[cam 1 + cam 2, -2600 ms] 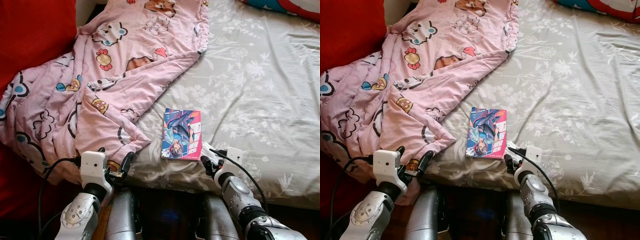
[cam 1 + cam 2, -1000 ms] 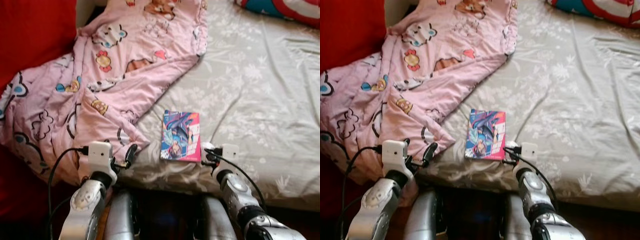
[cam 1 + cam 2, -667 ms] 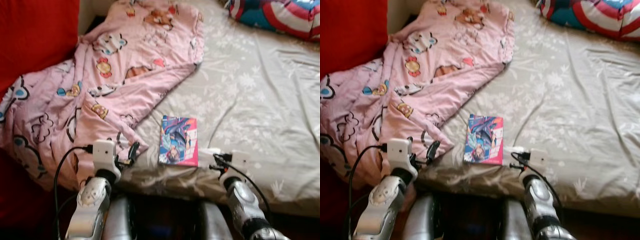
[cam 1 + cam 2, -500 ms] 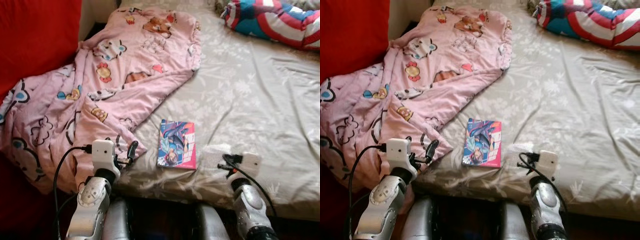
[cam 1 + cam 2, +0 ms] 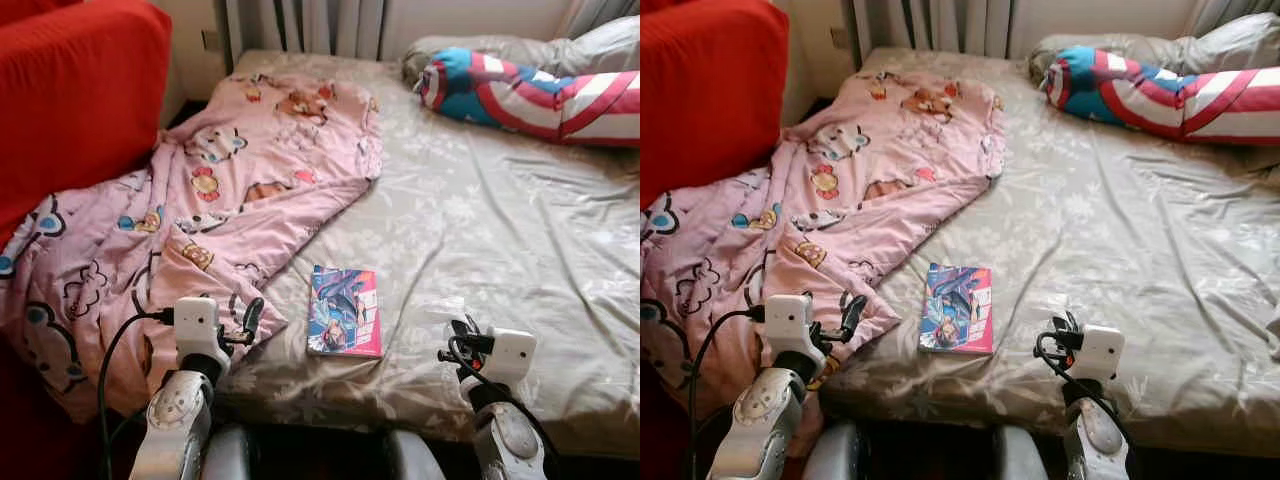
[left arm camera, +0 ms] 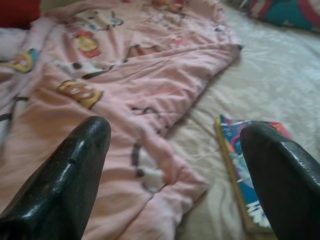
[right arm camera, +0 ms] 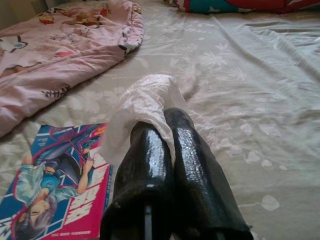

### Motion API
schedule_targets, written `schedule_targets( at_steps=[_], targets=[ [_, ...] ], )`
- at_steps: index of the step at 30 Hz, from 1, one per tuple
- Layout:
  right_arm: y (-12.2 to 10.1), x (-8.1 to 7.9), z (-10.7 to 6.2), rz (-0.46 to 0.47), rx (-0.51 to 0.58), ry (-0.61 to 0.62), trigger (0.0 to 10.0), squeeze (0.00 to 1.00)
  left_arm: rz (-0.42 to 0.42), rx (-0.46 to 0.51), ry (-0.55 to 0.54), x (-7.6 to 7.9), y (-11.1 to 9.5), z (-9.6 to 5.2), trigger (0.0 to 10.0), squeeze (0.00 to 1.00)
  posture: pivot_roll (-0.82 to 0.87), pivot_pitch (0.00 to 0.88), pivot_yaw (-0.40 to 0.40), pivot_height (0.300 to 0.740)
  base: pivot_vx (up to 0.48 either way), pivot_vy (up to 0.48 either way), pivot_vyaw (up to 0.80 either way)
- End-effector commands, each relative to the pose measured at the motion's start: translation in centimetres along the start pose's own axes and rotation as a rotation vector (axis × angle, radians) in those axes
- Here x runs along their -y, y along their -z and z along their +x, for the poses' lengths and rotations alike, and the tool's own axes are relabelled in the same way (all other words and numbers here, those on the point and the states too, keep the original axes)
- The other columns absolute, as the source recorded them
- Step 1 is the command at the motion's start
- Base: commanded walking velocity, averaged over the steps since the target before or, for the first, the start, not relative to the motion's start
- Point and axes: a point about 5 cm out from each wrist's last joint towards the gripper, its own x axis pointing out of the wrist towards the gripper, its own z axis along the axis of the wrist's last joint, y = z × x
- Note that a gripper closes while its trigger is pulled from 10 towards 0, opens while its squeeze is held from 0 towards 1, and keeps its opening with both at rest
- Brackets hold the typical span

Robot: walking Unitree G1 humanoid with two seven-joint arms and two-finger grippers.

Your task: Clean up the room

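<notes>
Pinching a crumpled clear plastic wrapper (image 7: 145, 102) between closed fingers, the right gripper (image 7: 165, 130) hovers over the grey floral bed sheet (image 5: 500, 220), just beside the comic book (image 5: 345, 311). The left gripper (image 6: 175, 145) stands wide apart, empty, above the pink cartoon blanket (image 5: 230, 190).

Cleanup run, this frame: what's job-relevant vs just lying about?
Job:
- right gripper, shut on a clear plastic wrapper
- comic book on the bed sheet
- pink blanket, crumpled, partly off the bed
- left gripper, open

Lying about:
- striped pillow
- red sofa
</notes>
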Motion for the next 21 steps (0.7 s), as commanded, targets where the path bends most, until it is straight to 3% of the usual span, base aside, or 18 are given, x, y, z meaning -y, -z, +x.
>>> schedule_targets(
  at_steps=[1, 5, 7, 9, 14, 17, 21],
  targets=[
    [0.7, 0.3, -0.2, -0.008, -0.041, 0.005, 10.0, 0.0, 0.0, -0.017, -0.004, -0.3, 0.6, -0.2, 10.0, 0.0, -0.06, 0.011, -0.049, 0.67, 0.0, 0.0, 0.0],
    [2.4, 0.6, -0.8, -0.015, -0.112, 0.006, 10.0, 0.0, -0.01, -0.048, 0.012, 0.1, 1.3, 0.0, 10.0, 0.0, -0.05, 0.0, -0.045, 0.695, 0.0, 0.0, 0.0],
    [3.6, 1.1, -1.3, -0.016, -0.161, 0.023, 10.0, 0.0, -0.077, -0.117, -0.008, 0.1, 2.7, 0.1, 10.0, 0.0, -0.05, 0.0, -0.041, 0.71, 0.0, 0.0, 0.0],
    [4.3, 1.4, -1.6, -0.017, -0.2, 0.035, 10.0, 0.0, -0.092, -0.158, -0.002, 0.1, 3.6, 0.2, 10.0, 0.0, -0.05, 0.0, -0.039, 0.72, 0.0, 0.0, 0.0],
    [6.4, 2.3, -2.4, -0.044, -0.331, 0.078, 10.0, 0.0, -0.006, -0.333, 0.037, -0.2, 6.9, 0.0, 10.0, 0.0, -0.06, 0.0, -0.031, 0.74, 0.0, 0.0, 0.0],
    [6.8, 2.6, -2.7, -0.047, -0.357, 0.09, 10.0, 0.0, 0.016, -0.376, 0.038, -0.4, 7.7, -0.2, 10.0, 0.0, -0.05, 0.0, -0.033, 0.74, 0.0, 0.0, 0.0],
    [9.7, 4.0, -5.3, -0.084, -0.578, 0.145, 10.0, 0.0, 0.068, -0.586, 0.043, -0.6, 11.4, -2.5, 10.0, 0.0, -0.04, 0.0, -0.035, 0.74, 0.0, 0.0, 0.0]
  ],
)
